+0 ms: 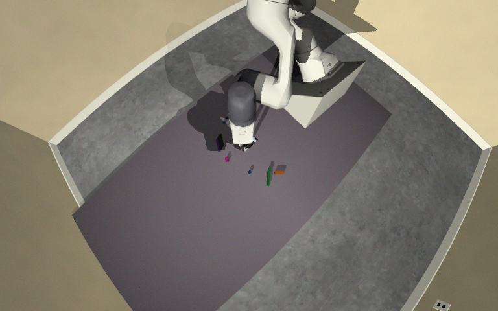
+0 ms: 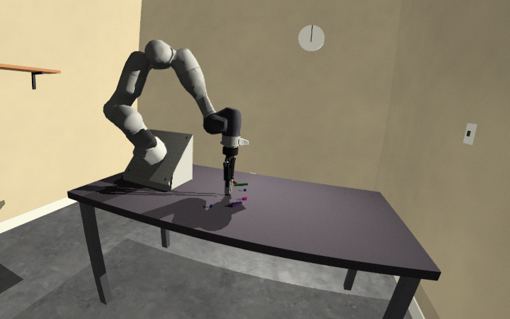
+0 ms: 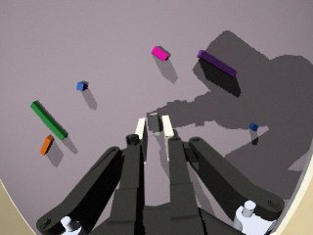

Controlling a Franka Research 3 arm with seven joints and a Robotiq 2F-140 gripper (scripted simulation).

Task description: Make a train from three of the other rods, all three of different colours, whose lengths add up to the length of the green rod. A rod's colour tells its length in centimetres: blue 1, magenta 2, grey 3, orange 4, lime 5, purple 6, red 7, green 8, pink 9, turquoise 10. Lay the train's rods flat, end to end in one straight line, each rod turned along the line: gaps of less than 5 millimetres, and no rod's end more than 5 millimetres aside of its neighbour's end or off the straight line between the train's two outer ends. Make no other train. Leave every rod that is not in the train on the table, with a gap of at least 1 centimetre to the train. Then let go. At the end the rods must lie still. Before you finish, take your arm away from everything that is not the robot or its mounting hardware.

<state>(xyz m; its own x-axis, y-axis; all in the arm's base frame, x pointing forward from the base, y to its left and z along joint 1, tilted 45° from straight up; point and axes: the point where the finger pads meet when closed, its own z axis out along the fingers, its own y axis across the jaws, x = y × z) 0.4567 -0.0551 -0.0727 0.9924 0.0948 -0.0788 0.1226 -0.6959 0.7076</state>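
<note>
Grey rod [image 3: 155, 123]: between the fingertips, its long axis seemingly running along the pads.
Robotiq gripper [image 1: 245, 148] [image 2: 228, 193] [image 3: 155, 126]: fingers narrowly parted around it; I cannot tell whether they pinch.

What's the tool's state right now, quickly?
Tool: fingers close together, a small dark-grey rod between them; whether it is gripped or merely straddled can't be told.

The green rod [image 1: 269, 176] [image 2: 241, 184] [image 3: 49, 120] lies flat on the worktop [image 1: 205, 227] [image 2: 308, 214] [image 3: 122, 29], near the short orange rod [image 1: 279, 172] [image 2: 235, 181] [image 3: 47, 145]. Magenta [image 1: 227, 159] [image 2: 244, 198] [image 3: 159, 53], purple [image 1: 218, 144] [image 2: 236, 204] [image 3: 217, 64] and two small blue rods [image 1: 249, 172] [image 2: 245, 189] [image 3: 81, 86] lie apart; the grey one [image 3: 155, 123] is at the hand [image 1: 244, 148] [image 2: 228, 194] [image 3: 155, 126].
</note>
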